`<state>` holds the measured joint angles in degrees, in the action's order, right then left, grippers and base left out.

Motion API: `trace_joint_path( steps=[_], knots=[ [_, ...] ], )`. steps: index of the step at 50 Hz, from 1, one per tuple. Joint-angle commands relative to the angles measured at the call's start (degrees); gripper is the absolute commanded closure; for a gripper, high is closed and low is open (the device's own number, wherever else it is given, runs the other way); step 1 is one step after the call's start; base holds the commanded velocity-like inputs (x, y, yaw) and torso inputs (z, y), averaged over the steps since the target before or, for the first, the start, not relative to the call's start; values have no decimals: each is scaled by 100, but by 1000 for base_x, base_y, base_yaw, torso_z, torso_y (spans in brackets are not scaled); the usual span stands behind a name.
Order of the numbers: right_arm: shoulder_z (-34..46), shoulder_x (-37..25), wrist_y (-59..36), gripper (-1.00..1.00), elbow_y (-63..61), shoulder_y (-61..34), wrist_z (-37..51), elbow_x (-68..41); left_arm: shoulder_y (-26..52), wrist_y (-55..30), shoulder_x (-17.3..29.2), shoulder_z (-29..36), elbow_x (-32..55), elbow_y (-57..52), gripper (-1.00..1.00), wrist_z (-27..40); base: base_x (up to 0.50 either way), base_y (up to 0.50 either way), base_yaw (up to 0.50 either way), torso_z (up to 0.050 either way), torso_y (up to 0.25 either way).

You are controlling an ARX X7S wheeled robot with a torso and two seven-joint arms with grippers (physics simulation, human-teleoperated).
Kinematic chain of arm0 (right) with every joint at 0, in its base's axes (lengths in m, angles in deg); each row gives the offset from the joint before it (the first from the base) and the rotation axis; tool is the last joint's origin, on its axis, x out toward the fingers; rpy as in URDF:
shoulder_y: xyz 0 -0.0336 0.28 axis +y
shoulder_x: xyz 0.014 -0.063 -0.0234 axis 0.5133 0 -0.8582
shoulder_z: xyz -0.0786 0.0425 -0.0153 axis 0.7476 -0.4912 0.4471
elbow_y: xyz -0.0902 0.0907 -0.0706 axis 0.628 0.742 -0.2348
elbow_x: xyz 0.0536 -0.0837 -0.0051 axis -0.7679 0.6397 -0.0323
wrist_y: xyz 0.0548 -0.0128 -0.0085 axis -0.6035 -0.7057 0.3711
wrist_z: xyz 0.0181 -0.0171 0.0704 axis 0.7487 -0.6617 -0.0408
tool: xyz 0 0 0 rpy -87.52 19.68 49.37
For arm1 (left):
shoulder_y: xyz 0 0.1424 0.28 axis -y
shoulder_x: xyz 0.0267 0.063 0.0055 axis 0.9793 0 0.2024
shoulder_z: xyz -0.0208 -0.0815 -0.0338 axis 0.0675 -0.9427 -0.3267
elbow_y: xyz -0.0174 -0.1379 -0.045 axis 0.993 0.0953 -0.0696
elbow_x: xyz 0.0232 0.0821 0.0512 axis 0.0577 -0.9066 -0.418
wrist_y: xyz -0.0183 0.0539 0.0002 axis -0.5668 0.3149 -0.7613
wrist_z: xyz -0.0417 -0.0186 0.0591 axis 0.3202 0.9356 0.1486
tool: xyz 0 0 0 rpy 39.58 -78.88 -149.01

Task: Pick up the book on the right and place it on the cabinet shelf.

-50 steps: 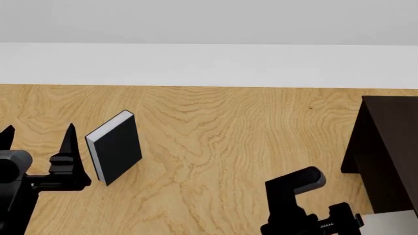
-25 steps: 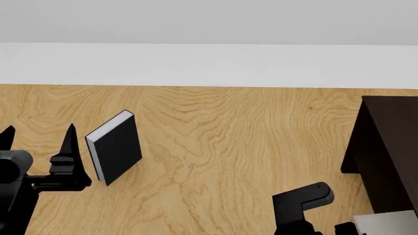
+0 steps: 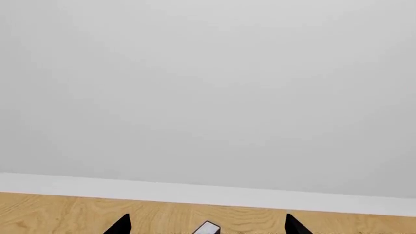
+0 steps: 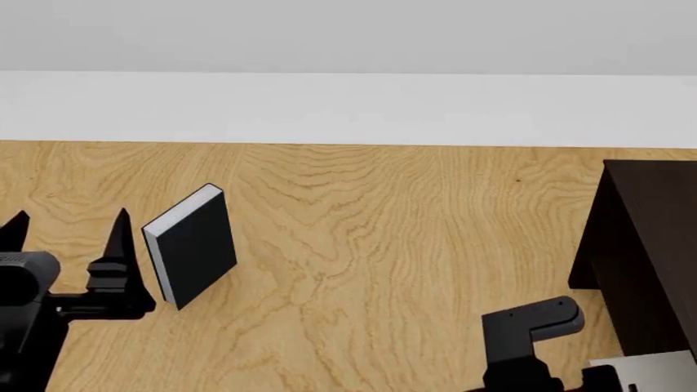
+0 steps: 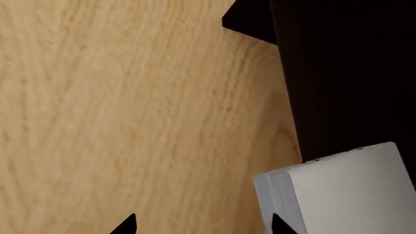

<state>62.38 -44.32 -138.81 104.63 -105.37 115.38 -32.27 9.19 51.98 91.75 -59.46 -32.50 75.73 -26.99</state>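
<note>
The light-grey book [image 4: 654,371] lies at the bottom right corner of the head view, against the front of the dark cabinet [image 4: 642,245]. In the right wrist view the book [image 5: 344,195] shows its grey cover and white page edges beside the cabinet [image 5: 344,73]. My right gripper [image 5: 202,226] is open and empty over bare floor, with one fingertip [image 5: 279,225] right at the book's edge. My right arm [image 4: 531,327] shows low in the head view, its fingers hidden. My left gripper [image 4: 68,222] is open and empty beside the black book.
A black-covered book with white pages [image 4: 192,245] stands tilted on the wood floor [image 4: 370,229] at the left; its corner [image 3: 208,228] shows between my left gripper's [image 3: 208,226] fingertips. A white wall [image 4: 348,106] runs behind.
My right arm has moved down and to the right in the head view, towards the grey book. Slightly less of the grey book shows. The left gripper has barely shifted.
</note>
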Motion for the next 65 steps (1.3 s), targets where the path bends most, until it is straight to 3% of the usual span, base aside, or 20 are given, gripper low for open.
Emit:
trace_joint_path(
  steps=[1,12,19,28,38,45,56,65],
  knots=[
    [133,124,604,-100,1001,-267,-269,237,7,14,-3,36,-16,36,-100,0,0,0,0,0,0],
    [257,484,1597,-100,2664,-694,-692,438,9,29,10,39,-9,49,-100,5,0,0,0,0,0],
    [68,-70,645,-100,1272,-357,-185,244,23,35,-10,99,-51,83,-100,4,0,0,-3,0,0],
    [88,-247,688,-100,1271,-410,-176,307,26,35,-11,136,-70,91,-100,12,0,-1,-2,0,0],
    [318,-212,1067,-100,1878,-811,-450,548,34,33,-8,178,-111,110,-100,33,0,0,-3,0,1],
    [433,142,2038,-100,3432,-1338,-812,762,51,69,-16,206,-147,185,-100,21,0,0,-2,1,0],
    [277,140,2140,-100,3453,-1136,-855,806,51,94,-26,248,-166,215,-100,16,0,-1,-3,0,1],
    [-21,305,2478,-100,3483,-963,-1783,852,39,47,3,236,-113,143,-100,40,0,0,-2,0,0]
  ],
)
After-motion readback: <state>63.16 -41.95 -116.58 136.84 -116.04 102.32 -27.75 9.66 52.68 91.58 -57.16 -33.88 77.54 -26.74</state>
